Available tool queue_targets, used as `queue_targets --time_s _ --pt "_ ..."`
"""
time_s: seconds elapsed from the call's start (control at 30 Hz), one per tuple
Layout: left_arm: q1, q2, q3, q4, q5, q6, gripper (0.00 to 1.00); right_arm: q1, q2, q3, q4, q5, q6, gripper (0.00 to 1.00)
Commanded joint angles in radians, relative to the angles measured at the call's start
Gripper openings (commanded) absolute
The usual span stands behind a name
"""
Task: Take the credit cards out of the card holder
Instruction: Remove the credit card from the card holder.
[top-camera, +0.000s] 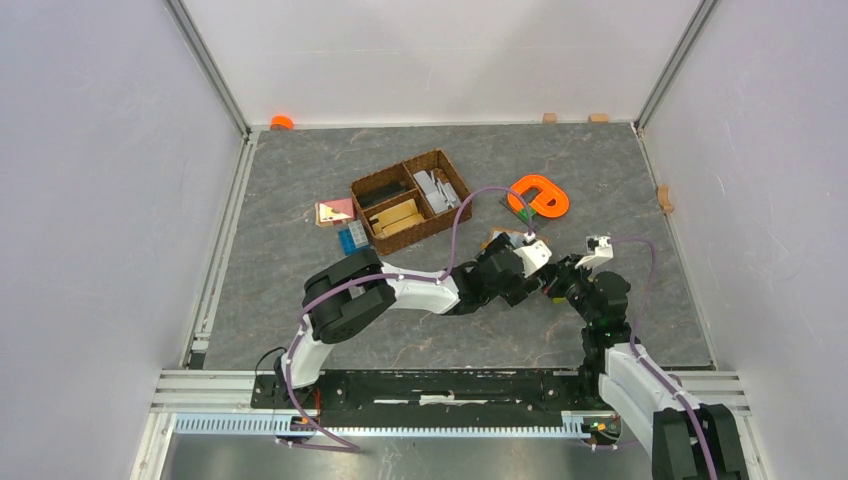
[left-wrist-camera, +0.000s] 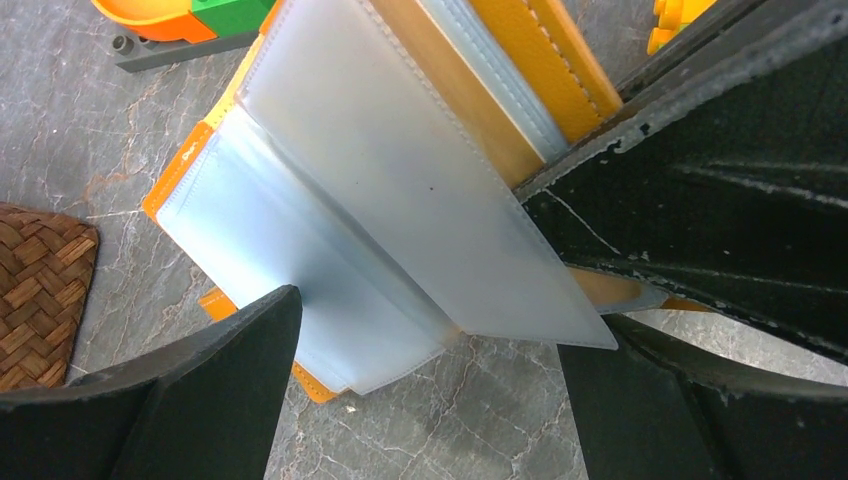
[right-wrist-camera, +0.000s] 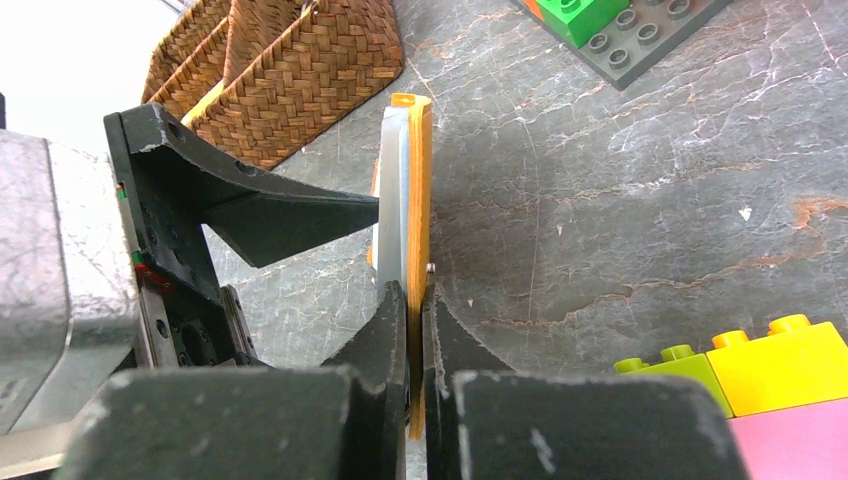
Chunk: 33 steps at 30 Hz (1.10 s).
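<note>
A grey marbled bench (top-camera: 270, 240) carries a divided brown wicker basket (top-camera: 425, 229) of flat pieces. The right gripper (right-wrist-camera: 415, 305) pinches the mustard-orange bifold card holder (right-wrist-camera: 421, 180); the left gripper (left-wrist-camera: 430, 325) is spread wide.

Wicker basket (right-wrist-camera: 300, 70) near one side of card holder (right-wrist-camera: 420, 180), toy bricks (right-wrist-camera: 780, 355) near the other, bare tabletop (right-wrist-camera: 620, 200) between
</note>
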<state>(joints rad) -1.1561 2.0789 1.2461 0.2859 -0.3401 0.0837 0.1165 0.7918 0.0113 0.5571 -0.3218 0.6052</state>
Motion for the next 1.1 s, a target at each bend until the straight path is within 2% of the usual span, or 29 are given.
queue_targets --time_s 0.0,0.13,0.27,0.4,0.6,0.7,0.8,0.97,1.03,1.07 --pt "0.011 -0.013 -0.008 0.063 -0.074 -0.061 1.00 -0.001 0.004 -0.038 0.076 -0.039 0.018 0.00" --pt "0.009 -0.032 -0.035 0.093 -0.020 -0.059 1.00 0.000 0.006 -0.038 0.081 -0.043 0.020 0.00" --pt "-0.016 -0.037 -0.045 0.116 -0.040 -0.036 1.00 -0.002 0.009 -0.039 0.083 -0.047 0.022 0.00" --pt "-0.019 -0.077 -0.060 0.113 -0.033 -0.073 1.00 -0.002 0.009 -0.038 0.084 -0.047 0.025 0.00" --pt "0.014 -0.276 -0.133 0.054 -0.046 -0.149 1.00 -0.003 -0.014 -0.035 0.060 -0.027 0.025 0.00" --pt "0.059 -0.380 -0.198 0.038 0.015 -0.181 1.00 -0.004 -0.025 -0.035 0.052 -0.022 0.024 0.00" --pt "0.065 -0.452 -0.192 -0.083 0.025 -0.190 1.00 -0.004 -0.027 -0.034 0.049 -0.028 0.029 0.00" --pt "0.088 -0.555 -0.195 -0.223 0.171 -0.225 1.00 -0.006 -0.032 -0.033 0.053 -0.050 0.038 0.00" --pt "0.138 -0.580 -0.202 -0.238 0.341 -0.249 1.00 -0.006 -0.036 -0.032 0.053 -0.057 0.040 0.00" --pt "0.149 -0.586 -0.208 -0.235 0.384 -0.270 1.00 -0.006 -0.040 -0.031 0.052 -0.061 0.041 0.00"
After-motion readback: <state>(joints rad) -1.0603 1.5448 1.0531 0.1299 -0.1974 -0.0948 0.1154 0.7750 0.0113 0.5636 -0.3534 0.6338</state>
